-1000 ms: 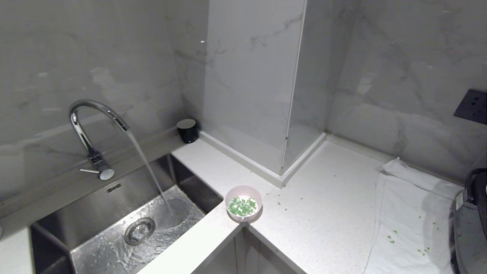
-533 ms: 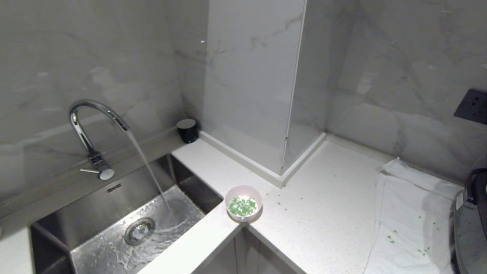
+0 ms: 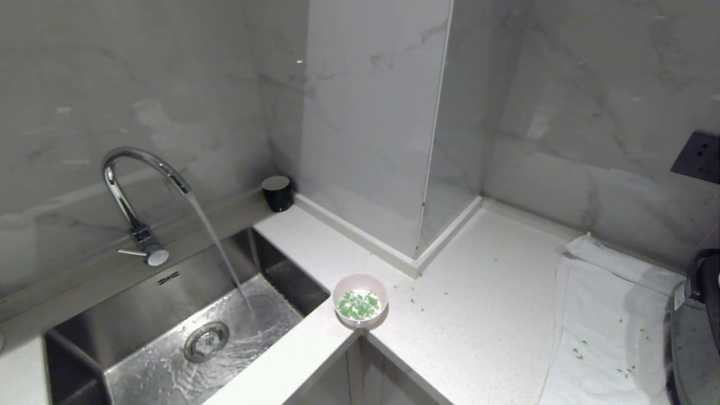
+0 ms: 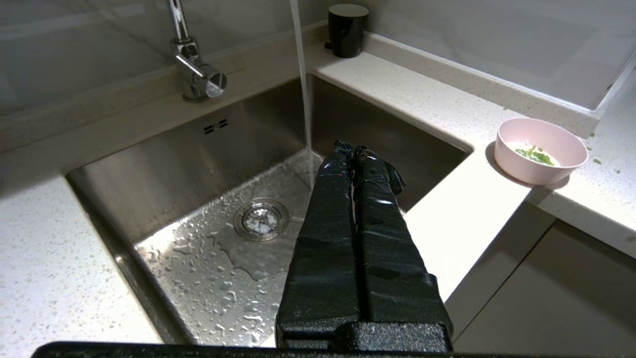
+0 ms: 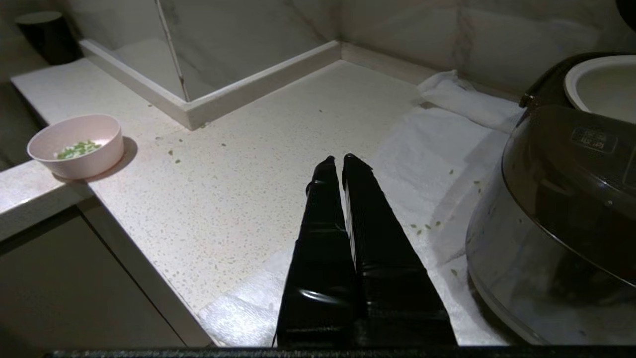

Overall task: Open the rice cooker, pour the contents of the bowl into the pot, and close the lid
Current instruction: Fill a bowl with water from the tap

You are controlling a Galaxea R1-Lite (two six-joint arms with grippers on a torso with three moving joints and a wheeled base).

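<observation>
Pink bowl (image 3: 360,300) holding chopped green bits (image 3: 358,304) at the white surface (image 3: 484,315) corner beside the sink (image 3: 185,337) under a running tap (image 3: 138,197); rice cooker (image 5: 561,199) on a white cloth (image 3: 602,332) at right; left end effector (image 4: 354,148) and right end effector (image 5: 337,159) both closed, empty.

The head view looks down from high up on the counter's corner, the sink (image 3: 185,332) to its left and the white cloth (image 3: 607,337) to its right; the left wrist view sits low and close above the sink, facing the faucet (image 4: 196,74); the right wrist view hangs low before the counter, facing the back wall, the rice cooker (image 5: 561,199) close by; all three share the bowl (image 3: 360,301) and the black cup (image 3: 277,193).
</observation>
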